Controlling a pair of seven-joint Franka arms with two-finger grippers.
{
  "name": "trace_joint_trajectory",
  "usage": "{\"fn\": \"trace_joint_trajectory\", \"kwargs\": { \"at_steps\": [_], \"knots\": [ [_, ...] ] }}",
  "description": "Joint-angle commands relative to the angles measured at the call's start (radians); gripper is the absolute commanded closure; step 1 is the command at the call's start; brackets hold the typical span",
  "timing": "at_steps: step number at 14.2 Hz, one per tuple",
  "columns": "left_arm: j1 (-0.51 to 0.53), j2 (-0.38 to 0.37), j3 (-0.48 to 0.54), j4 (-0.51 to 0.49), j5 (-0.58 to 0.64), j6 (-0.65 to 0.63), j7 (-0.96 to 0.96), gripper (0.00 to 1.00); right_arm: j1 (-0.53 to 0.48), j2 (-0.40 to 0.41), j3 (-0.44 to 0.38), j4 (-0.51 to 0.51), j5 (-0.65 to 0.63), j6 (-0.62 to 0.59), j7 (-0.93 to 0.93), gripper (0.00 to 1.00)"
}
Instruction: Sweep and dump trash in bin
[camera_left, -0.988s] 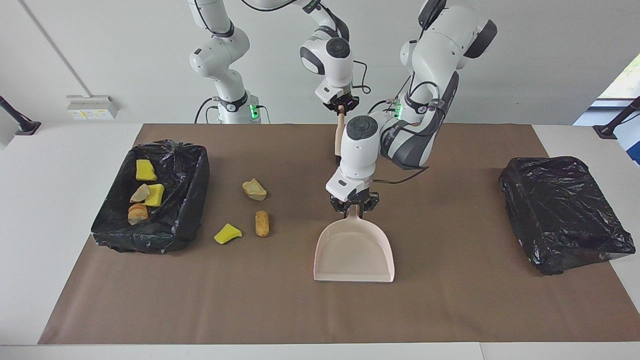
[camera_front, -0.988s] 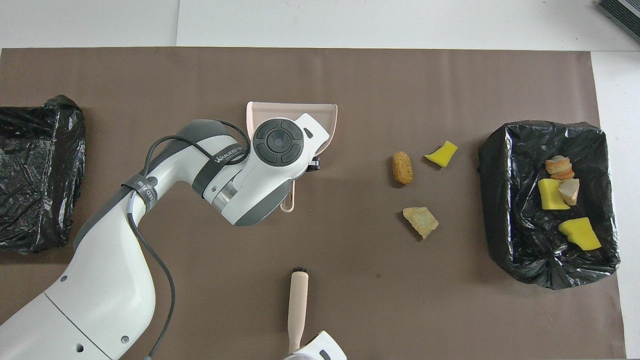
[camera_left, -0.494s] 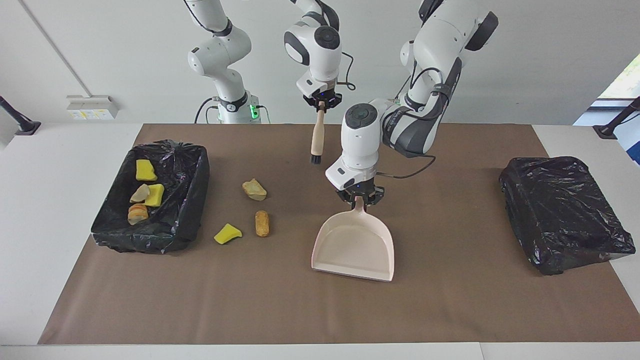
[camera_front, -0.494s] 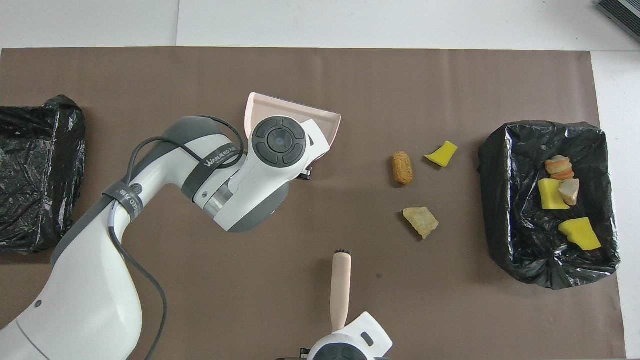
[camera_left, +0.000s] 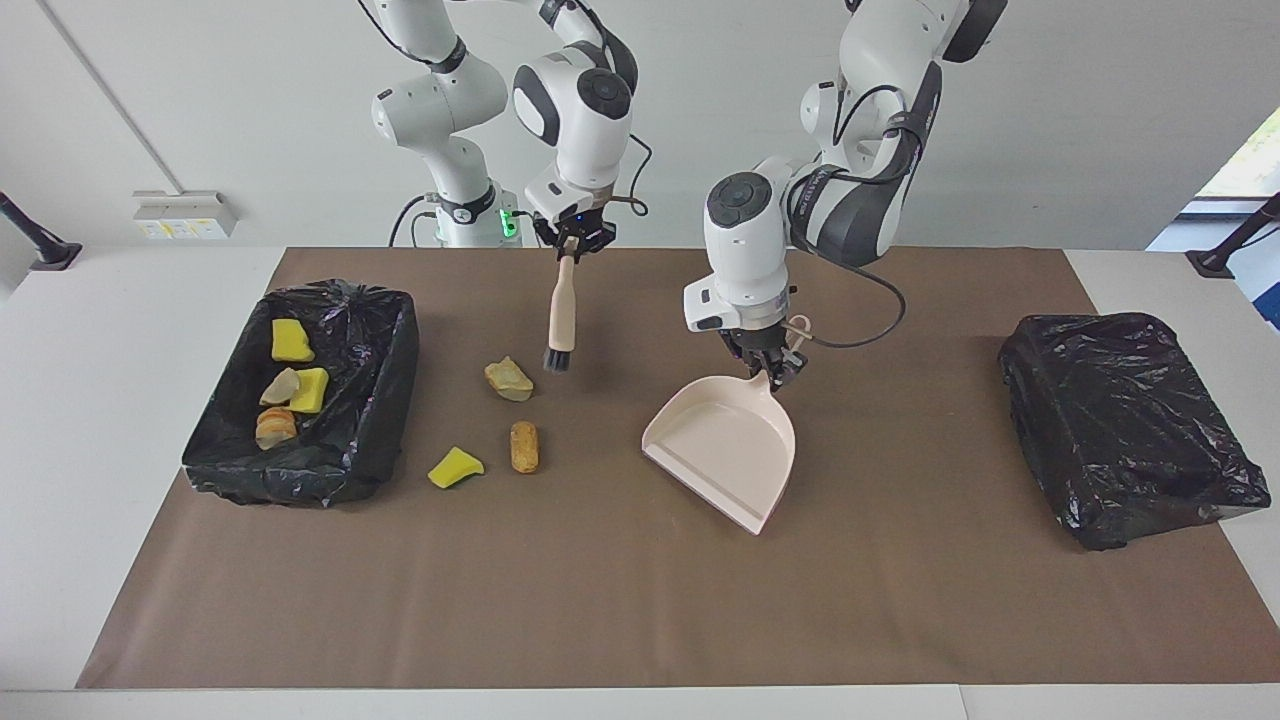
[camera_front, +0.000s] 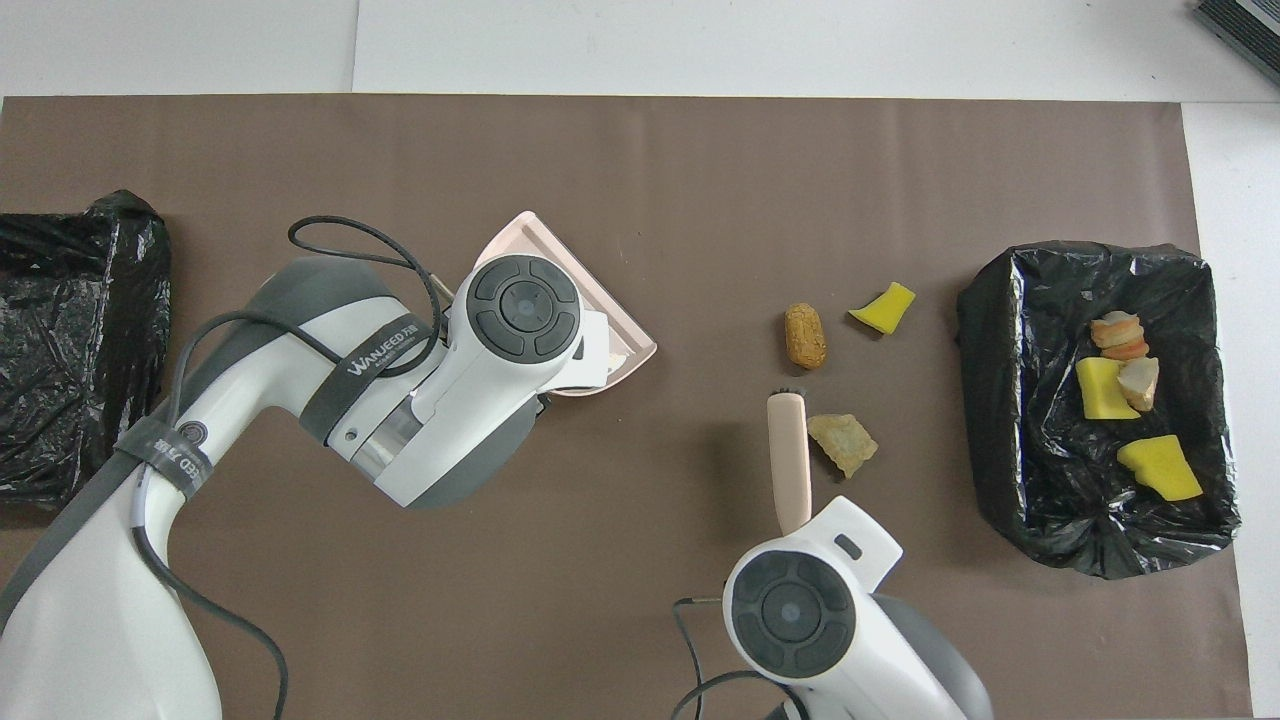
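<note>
In the facing view, the right gripper (camera_left: 572, 240) was closed tight on the top of the brush (camera_left: 561, 315). A second before, the brush hung over the middle of the mat, close to the robots. Now it had swung toward the right arm's end and hung with its bristles just beside the bread lump (camera_left: 509, 379). The left gripper (camera_left: 772, 372) was clamped on the handle of the dustpan (camera_left: 725, 446). A second before, the pan lay flat on the mat. Now it was lifted and tipped, with its open mouth turned toward the scraps. Four scraps already lay in the bin (camera_left: 375, 400). Three were still on the mat near that bin: the bread lump, the brown roll (camera_left: 524, 446) and the yellow sponge piece (camera_left: 455, 467). The roll and the sponge lay farther from the robots than the lump.

In the overhead view, the brush (camera_front: 789, 455) sat right next to the bread lump (camera_front: 842, 443). The roll (camera_front: 804, 335) and sponge piece (camera_front: 883, 307) lay just past it. The dustpan (camera_front: 615, 325) had turned its mouth toward them but was well apart from them.

So both tools looked ready for a new sweep. I think the pan must come closer first.
</note>
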Motion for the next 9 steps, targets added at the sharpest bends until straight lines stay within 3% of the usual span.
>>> {"fn": "trace_joint_trajectory", "kwargs": {
  "at_steps": [1,3,7,9],
  "knots": [
    [0.027,-0.072,-0.007,-0.095,-0.060,0.021,0.241,1.00,-0.128,0.129,0.015,0.158,-0.118,-0.106,-0.183,1.00],
    [0.021,-0.069,-0.008,-0.106,-0.111,0.029,0.320,1.00,-0.194,0.179,0.013,0.204,-0.227,-0.118,-0.275,1.00],
    [-0.020,-0.063,-0.019,-0.170,-0.116,0.158,0.314,1.00,-0.278,0.389,0.013,0.419,-0.429,-0.114,-0.458,1.00],
    [-0.025,-0.060,-0.021,-0.173,-0.115,0.175,0.311,1.00,-0.297,0.404,0.013,0.392,-0.476,-0.110,-0.510,1.00]
  ]
}}
